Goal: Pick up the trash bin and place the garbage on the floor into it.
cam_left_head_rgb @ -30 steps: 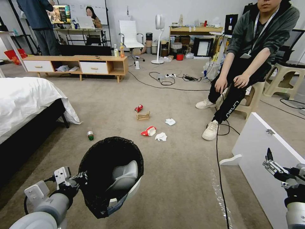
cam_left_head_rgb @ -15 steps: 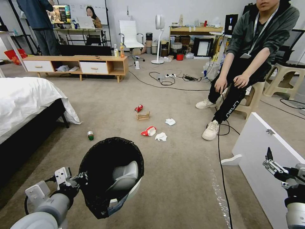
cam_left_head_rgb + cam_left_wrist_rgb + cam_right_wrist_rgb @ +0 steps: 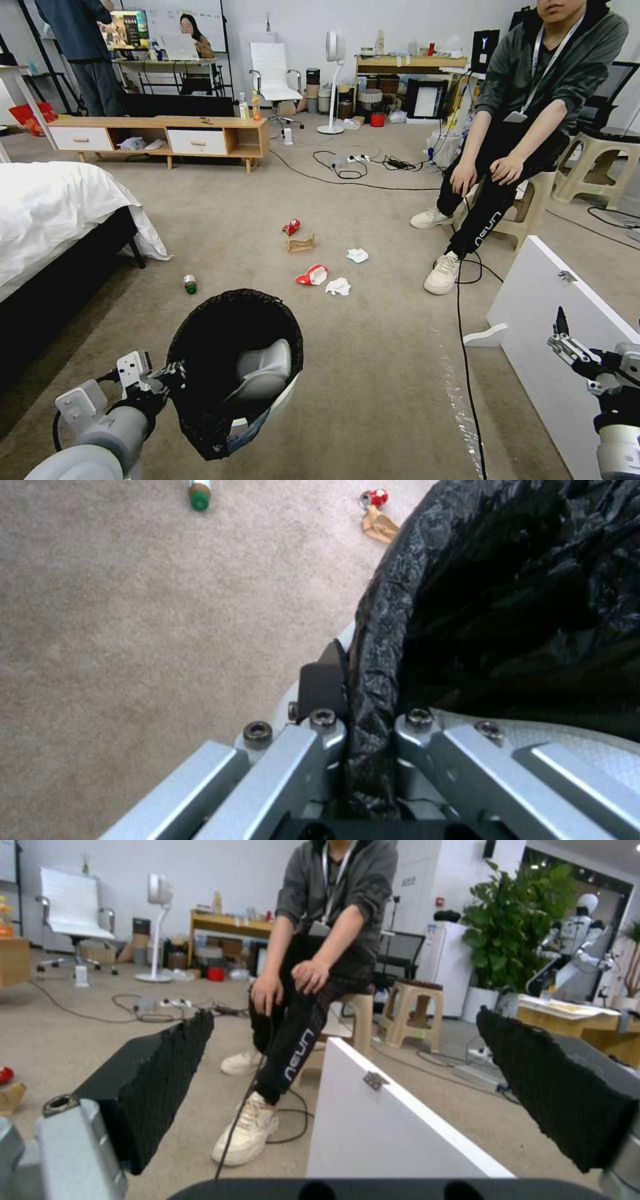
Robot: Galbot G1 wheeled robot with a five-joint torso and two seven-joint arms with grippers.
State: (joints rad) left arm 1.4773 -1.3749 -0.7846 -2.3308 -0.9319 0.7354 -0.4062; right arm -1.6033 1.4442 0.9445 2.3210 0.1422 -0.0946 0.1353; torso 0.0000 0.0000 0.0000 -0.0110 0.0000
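My left gripper (image 3: 357, 730) is closed on the rim of the trash bin (image 3: 233, 373), one finger outside the wall and one inside, with the black bag (image 3: 507, 605) bunched between them. The bin hangs off the carpet, tilted, its mouth facing me. I judge it light, thin plastic that will flex and swing from a one-sided hold, and the bag is slick, so the rim could creep in the jaws if I move fast.

My right gripper (image 3: 567, 343) waits out to the side with its jaws wide apart and nothing in them, just above a white board (image 3: 567, 320).

The floor (image 3: 373, 373) is short carpet, so small pieces will sit still. Just beyond the bin lies a green bottle (image 3: 190, 284), hard and likely to roll. Further on are a red-and-white wrapper (image 3: 312, 275) and a tissue (image 3: 338, 287), both soft and best pinched at a raised fold. Beyond them are another tissue (image 3: 357, 255), a brown paper piece (image 3: 301, 243) and a crushed can (image 3: 291, 227), stiff enough to take across its body.

A bed (image 3: 53, 213) stands to my left, and a black cable (image 3: 460, 320) trails on my right.
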